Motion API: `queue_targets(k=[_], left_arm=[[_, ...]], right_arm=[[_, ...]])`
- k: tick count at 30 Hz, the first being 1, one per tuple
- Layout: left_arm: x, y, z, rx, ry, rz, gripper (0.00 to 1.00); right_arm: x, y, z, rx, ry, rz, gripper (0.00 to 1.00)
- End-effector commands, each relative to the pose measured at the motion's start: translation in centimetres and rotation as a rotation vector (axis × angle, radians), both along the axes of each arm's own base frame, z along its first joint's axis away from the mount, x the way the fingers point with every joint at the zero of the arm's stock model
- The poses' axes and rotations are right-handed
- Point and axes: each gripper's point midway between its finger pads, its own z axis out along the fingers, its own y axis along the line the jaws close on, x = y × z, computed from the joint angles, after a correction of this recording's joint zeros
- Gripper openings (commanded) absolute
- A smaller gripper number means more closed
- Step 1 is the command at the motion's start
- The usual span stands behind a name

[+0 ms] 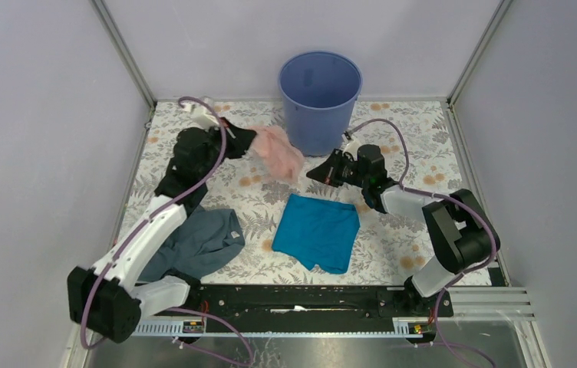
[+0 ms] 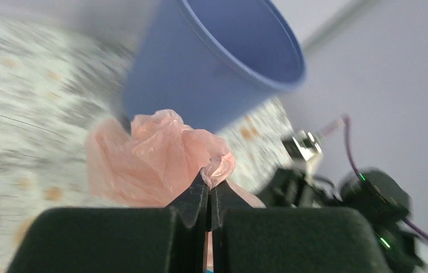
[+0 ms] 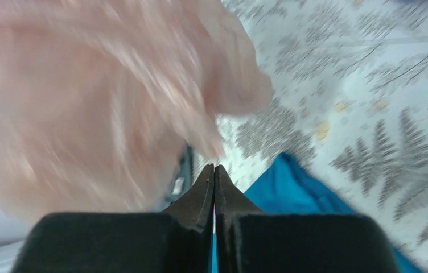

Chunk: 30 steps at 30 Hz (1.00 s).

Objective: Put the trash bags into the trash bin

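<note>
Bag [image 1: 278,151] is the crumpled pink one, held just beside the bin [image 1: 320,123] on its left, up in the air. It's already off the table [image 1: 433,153].

Left gripper [image 2: 209,183] is pinched closed on a small fold of the film, right at the fingertips. Most of the bag billows out in front of it, between the fingers and the bin wall. Right gripper [image 3: 213,170] is closed too, parked on the other side of the bag over the edge of the teal cloth [image 1: 318,230]. Its wrist view is badly blurred, and nothing obvious shows between its fingers.

So the step in hand looks like lift-and-drop with the left arm. Tips for doing it well, imo:

- Go straight up first. The rim sits roughly level with where the bag is now, and dragging sideways would just shove film into the wall.
- That bin is tapered and probably light, so a bump from the wrist could slide or tip it. Clear the rim before moving across.
- The grip is only on a thin fold, so move slowly, since a jerk could pull the film out.
- Carry it over the middle of the opening before letting go, or the loose part could drape over the rim.
- The right arm is close in, so it should hold back and stay out of the left arm's path.
</note>
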Motion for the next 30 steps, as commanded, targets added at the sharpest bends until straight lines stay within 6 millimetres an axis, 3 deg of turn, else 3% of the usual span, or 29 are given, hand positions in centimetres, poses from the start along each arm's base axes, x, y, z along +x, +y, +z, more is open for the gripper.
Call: queue_targets(k=[1, 3, 5, 7, 10, 13, 15, 21, 25, 30], left_arm=[[2.0, 10.7, 2.2, 0.159, -0.142, 0.540, 0.00], [1.6, 13.2, 2.4, 0.168, -0.166, 0.660, 0.00], [1.4, 13.7, 2.6, 0.173, -0.188, 0.679, 0.00], [1.3, 12.3, 3.3, 0.158, -0.222, 0.599, 0.00], [0.8, 9.1, 4.5, 0.108, -0.269, 0.425, 0.00], [-0.1, 6.0, 6.2, 0.050, -0.281, 0.257, 0.00], [-0.6, 5.1, 6.6, 0.007, -0.254, 0.210, 0.00], [-0.4, 5.4, 5.0, -0.220, -0.002, 0.285, 0.00], [-0.5, 3.4, 4.9, -0.494, 0.099, 0.182, 0.00], [-0.4, 3.5, -0.1, -0.708, 0.272, 0.166, 0.00]], right_arm=[[-5.9, 1.3, 1.6, 0.062, 0.291, 0.209, 0.00], [-6.8, 1.3, 2.9, 0.068, 0.301, 0.244, 0.00], [-7.1, 1.2, 5.0, 0.073, 0.272, 0.255, 0.00], [-6.7, 0.9, 6.4, 0.047, 0.216, 0.242, 0.00], [-5.7, 0.0, 6.5, -0.047, 0.170, 0.182, 0.00], [-5.2, -0.7, 5.6, -0.065, 0.143, 0.128, 0.06], [-5.3, -0.6, 4.8, -0.042, 0.147, 0.116, 0.09], [-5.7, -0.5, 2.5, -0.052, 0.181, 0.129, 0.14], [-5.7, -0.9, 1.9, -0.074, 0.153, 0.109, 0.22], [-6.0, -1.4, 0.8, -0.087, 0.161, 0.078, 0.38]])
